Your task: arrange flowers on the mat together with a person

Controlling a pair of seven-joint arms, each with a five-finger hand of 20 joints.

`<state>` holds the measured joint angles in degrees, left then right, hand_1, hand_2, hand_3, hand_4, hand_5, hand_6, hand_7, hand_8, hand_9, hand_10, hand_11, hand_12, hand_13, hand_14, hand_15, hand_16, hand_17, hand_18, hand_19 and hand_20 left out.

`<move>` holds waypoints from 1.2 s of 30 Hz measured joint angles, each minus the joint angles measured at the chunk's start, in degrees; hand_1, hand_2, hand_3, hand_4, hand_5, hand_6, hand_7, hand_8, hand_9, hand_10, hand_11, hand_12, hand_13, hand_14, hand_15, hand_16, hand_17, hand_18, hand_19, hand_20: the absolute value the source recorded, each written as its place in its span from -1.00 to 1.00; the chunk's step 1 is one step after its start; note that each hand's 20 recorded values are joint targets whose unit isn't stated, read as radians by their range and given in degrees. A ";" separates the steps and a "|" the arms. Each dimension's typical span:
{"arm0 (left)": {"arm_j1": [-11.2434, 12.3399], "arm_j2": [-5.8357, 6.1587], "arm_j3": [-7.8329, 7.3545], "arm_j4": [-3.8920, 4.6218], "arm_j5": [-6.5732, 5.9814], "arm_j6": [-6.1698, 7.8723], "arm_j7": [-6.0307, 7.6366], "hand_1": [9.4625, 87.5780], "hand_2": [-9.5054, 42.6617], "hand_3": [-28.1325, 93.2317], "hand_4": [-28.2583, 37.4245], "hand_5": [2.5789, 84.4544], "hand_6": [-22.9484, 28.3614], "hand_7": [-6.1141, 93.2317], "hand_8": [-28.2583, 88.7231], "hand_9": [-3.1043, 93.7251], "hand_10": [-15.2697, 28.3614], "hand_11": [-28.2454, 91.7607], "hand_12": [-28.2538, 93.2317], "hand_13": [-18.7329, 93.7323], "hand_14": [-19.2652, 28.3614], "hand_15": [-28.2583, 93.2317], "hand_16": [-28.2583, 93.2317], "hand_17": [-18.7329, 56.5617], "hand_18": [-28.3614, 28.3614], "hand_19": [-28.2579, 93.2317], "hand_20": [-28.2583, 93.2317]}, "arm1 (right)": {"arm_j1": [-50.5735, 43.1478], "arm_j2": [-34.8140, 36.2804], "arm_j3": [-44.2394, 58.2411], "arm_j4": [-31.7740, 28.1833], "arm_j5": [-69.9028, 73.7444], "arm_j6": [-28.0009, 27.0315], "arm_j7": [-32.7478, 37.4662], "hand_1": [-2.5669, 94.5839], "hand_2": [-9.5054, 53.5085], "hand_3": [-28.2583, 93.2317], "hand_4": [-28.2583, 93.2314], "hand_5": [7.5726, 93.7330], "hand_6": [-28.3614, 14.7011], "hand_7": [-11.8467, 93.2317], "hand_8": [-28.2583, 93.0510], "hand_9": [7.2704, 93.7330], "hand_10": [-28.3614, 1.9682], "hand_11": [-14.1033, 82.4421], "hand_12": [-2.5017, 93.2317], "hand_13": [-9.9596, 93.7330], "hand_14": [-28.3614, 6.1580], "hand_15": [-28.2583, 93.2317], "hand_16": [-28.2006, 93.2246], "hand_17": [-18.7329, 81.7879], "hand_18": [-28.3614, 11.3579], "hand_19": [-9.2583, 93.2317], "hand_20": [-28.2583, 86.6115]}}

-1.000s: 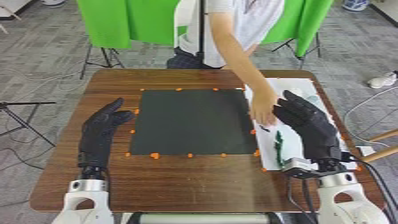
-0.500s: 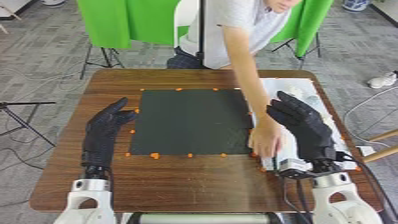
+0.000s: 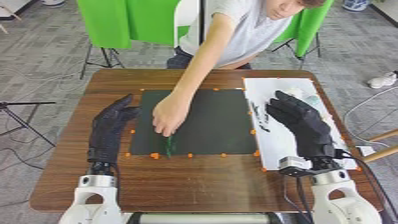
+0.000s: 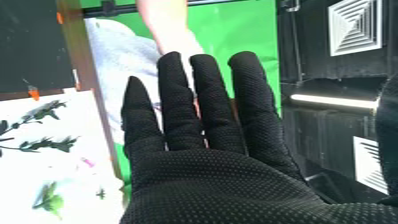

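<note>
The head view looks down, the wrist view closely along the right hand (image 3: 306, 131), sharing the white sheet (image 3: 275, 156).

No text, label, brand, number or sign can be read in the head view or the right wrist view, though any small print might simply be too fine to make out.
</note>
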<state>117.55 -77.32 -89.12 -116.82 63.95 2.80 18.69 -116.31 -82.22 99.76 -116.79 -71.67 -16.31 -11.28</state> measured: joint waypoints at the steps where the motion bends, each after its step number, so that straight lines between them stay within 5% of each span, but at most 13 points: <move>1: 0.06 0.00 0.00 -0.04 0.00 0.01 0.00 -0.57 -0.86 0.58 -0.66 0.14 -0.02 -0.59 -0.62 0.13 0.37 -0.12 -0.26 0.02 0.56 0.00 -0.49 -0.37 0.51 -0.29 -0.20 | -0.06 0.00 -0.02 0.00 0.02 0.00 0.14 -0.70 -0.90 0.68 -0.84 -0.08 0.23 -0.57 -0.66 -0.08 -0.14 -0.59 -0.64 -0.06 -0.20 -0.32 -0.27 -0.24 -0.39 -0.69 -0.04; 14: 1.59 -0.14 -0.55 -0.86 -0.05 0.20 -0.25 -0.57 -0.85 0.57 -0.66 0.14 -0.02 -0.59 -0.62 0.13 0.37 -0.12 -0.26 0.02 0.56 0.00 -0.49 -0.37 0.51 -0.29 -0.20 | -1.12 -0.02 -0.31 -0.12 0.08 -0.33 1.44 -0.70 -0.90 0.67 -0.84 -0.08 0.23 -0.57 -0.66 -0.07 -0.12 -0.59 -0.64 -0.05 -0.22 -0.32 -0.26 -0.24 -0.39 -0.69 -0.04; 36: 1.67 -0.15 -0.57 -0.79 0.04 0.13 -1.07 -0.57 -0.85 0.58 -0.66 0.13 -0.02 -0.59 -0.62 0.13 0.37 -0.12 -0.26 0.02 0.57 0.00 -0.49 -0.38 0.50 -0.29 -0.21 | -1.44 -0.36 -0.06 -0.15 0.11 -0.25 1.59 -0.77 -0.84 0.63 -0.88 -0.08 0.22 -0.58 -0.66 -0.07 -0.14 -0.59 -0.64 -0.04 -0.27 -0.32 -0.24 -0.25 -0.39 -0.68 -0.04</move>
<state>119.22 -77.47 -89.69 -117.61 63.99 2.93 17.63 -117.75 -82.58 99.71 -116.95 -71.56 -16.56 -9.68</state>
